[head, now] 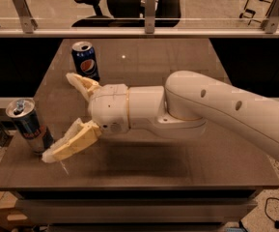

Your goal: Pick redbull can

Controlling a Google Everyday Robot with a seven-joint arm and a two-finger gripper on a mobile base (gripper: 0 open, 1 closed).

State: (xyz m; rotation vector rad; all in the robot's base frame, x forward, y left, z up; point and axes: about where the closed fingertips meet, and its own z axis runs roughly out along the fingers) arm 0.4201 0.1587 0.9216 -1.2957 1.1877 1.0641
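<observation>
**Closing in on the redbull can, no grasp yet**

Nothing picked so far. Done, judging by the layout: the reach across the table (187, 178) and a rough line-up with the left side.

Look for the redbull can (28, 125) upright at the table's left edge, near the front corner, silver top and pull tab showing. Standing free, not lifted, not tilted.

Stretched low over the tabletop from the right on the white arm (216, 105): the gripper (59, 117), spread wide and holding nothing. Lower finger (71, 141) angled down toward the can's base, tip just beside it; impossible to say whether touching. Upper finger (81, 83) pointing up toward the Pepsi can (86, 61), ending just in front of that can and well apart from the target.

Not yet bracketed, then: sits off to the left of the lower finger, outside the gap rather than inside it.

Left to do, as a judgement:
- shift the open fingers left and toward the front until straddling the slim body;
- close on it;
- raise it clear of the tabletop.

Worth watching: little room between target and table edge, so a nudge from the lower finger could tip it or push it off. Best to leave the Pepsi can alone.
</observation>
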